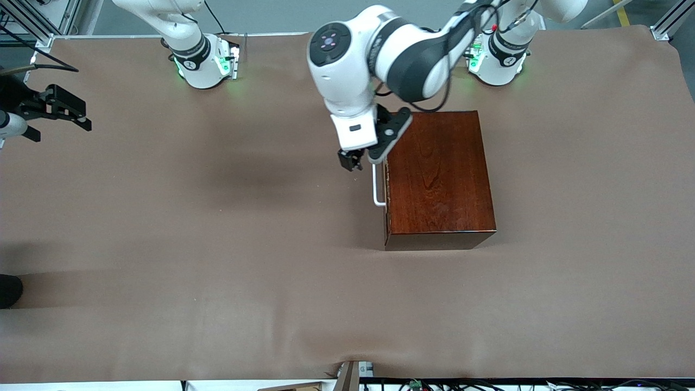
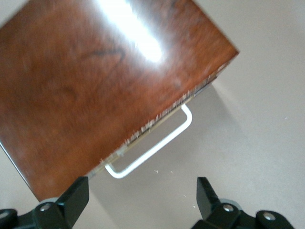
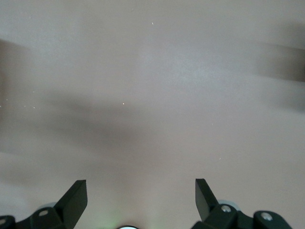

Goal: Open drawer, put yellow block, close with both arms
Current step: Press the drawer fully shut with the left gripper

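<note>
The mahogany box point(image 1: 440, 174) stands on the table toward the left arm's end, its drawer shut. The drawer's front faces the right arm's end, with the white bar handle point(image 1: 376, 187) sticking out. My left gripper point(image 1: 352, 161) hangs open just beside the handle's end that lies farther from the front camera, holding nothing. In the left wrist view the handle point(image 2: 155, 145) and the box point(image 2: 95, 81) lie ahead of the open left gripper point(image 2: 141, 196). My right gripper point(image 1: 81, 115) waits open at the right arm's end of the table, over bare cloth point(image 3: 152, 95). The yellow block is out of view.
A brown cloth point(image 1: 217, 244) covers the whole table. A dark rounded object point(image 1: 10, 290) pokes in at the table's edge at the right arm's end. The arm bases point(image 1: 203, 62) stand along the edge farthest from the front camera.
</note>
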